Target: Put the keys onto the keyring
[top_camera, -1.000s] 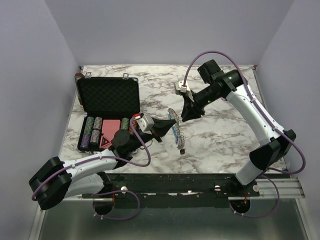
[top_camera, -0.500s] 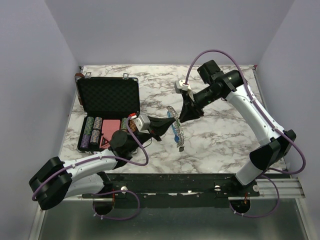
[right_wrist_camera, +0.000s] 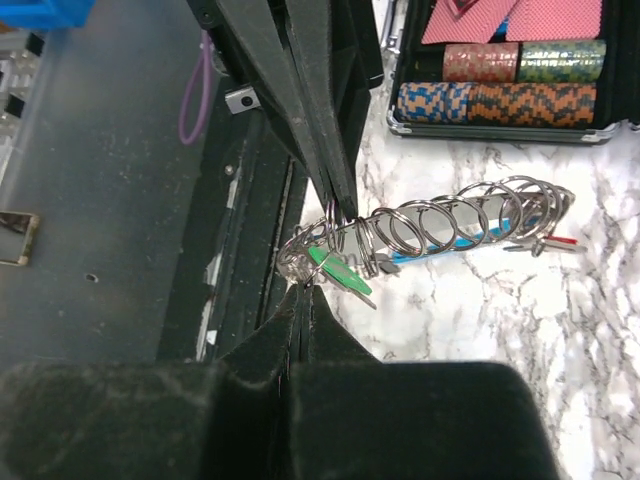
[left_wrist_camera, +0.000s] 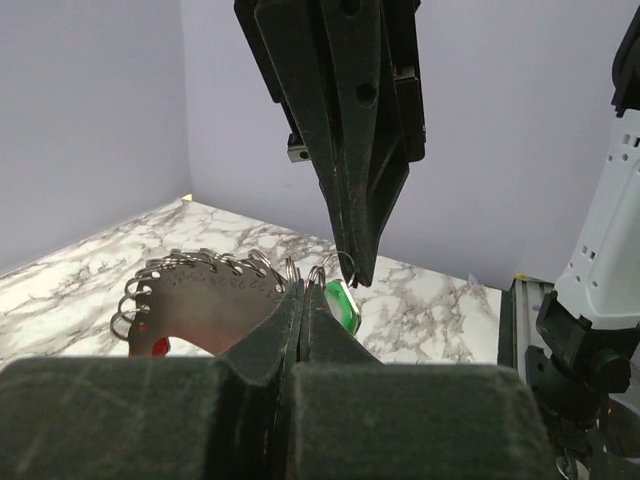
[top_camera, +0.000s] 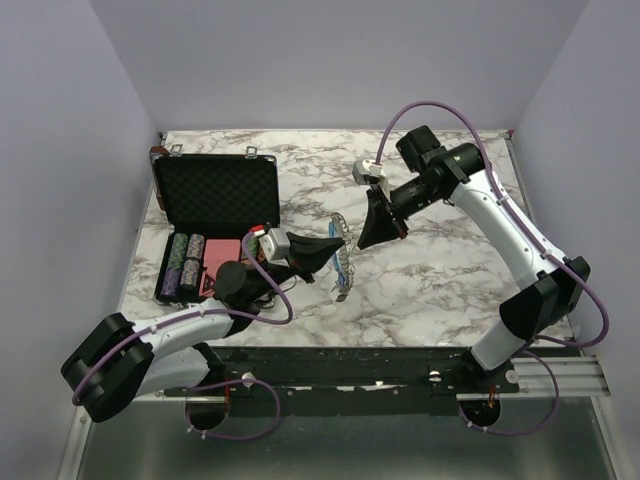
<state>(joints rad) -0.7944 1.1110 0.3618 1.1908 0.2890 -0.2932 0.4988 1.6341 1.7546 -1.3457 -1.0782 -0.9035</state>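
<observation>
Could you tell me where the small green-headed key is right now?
In the right wrist view, the small green-headed key sits at the near end of the grey metal keyring, between the shut left gripper and right gripper tips.

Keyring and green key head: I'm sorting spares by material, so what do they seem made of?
Keyring: grey metal, probably steel; dull plate, shiny wire rings that glint. Green key head: likely plastic; flat, saturated colour, slight sheen.

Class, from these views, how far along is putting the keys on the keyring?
Done: green key and red key hang on the keyring. In hand: left end effector grips the keyring; right end effector is shut beside the green key. Remaining: no loose keys visible.
</observation>
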